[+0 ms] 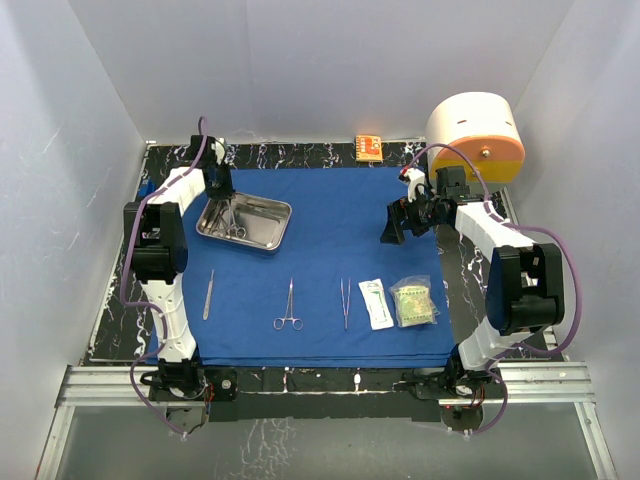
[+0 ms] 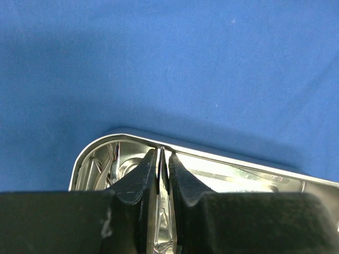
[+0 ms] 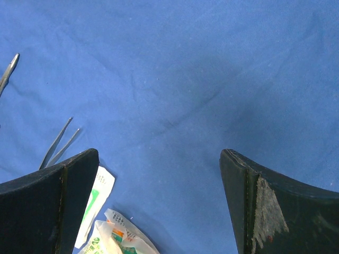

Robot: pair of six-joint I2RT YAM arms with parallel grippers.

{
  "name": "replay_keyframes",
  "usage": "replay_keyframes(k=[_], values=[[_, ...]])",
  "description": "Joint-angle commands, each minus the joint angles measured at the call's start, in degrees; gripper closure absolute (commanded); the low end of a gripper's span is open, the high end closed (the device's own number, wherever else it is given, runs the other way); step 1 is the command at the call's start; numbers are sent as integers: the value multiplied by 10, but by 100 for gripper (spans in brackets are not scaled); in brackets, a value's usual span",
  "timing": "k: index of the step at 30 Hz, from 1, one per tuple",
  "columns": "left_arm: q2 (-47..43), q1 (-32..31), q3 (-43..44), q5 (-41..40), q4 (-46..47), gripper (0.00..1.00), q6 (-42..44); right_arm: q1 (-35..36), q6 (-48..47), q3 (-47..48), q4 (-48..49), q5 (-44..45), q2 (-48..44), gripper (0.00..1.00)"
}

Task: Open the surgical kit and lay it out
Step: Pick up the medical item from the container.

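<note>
Blue drape point(image 1: 330, 210) spread over bench point(image 1: 300, 155). Steel tray point(image 1: 265, 222) far left on it. L pincer point(image 2: 163, 159) in tray, nipped onto thin metal instrument point(image 2: 160, 222). R pincer point(image 3: 159, 174) gaping wide, empty, above drape's right. Forceps point(image 1: 288, 305), tweezers point(image 1: 345, 302), packets point(image 1: 376, 303) in near row.

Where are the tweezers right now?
In the top view, the tweezers lie on the blue cloth, between the ring-handled forceps and the white packet.
</note>
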Motion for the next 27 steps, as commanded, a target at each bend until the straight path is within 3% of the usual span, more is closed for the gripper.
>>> replay_keyframes(k=[1,17,27], values=[[-37,-4,35,25,-3,100,0,-2,-3,20,16,-16,-7,2],[-112,-11,40,95,-1,100,-29,-3,-2,10,21,-11,-33,2],[-221,-72,3,29,-60,100,3,-2,-2,17,22,10,-33,2]])
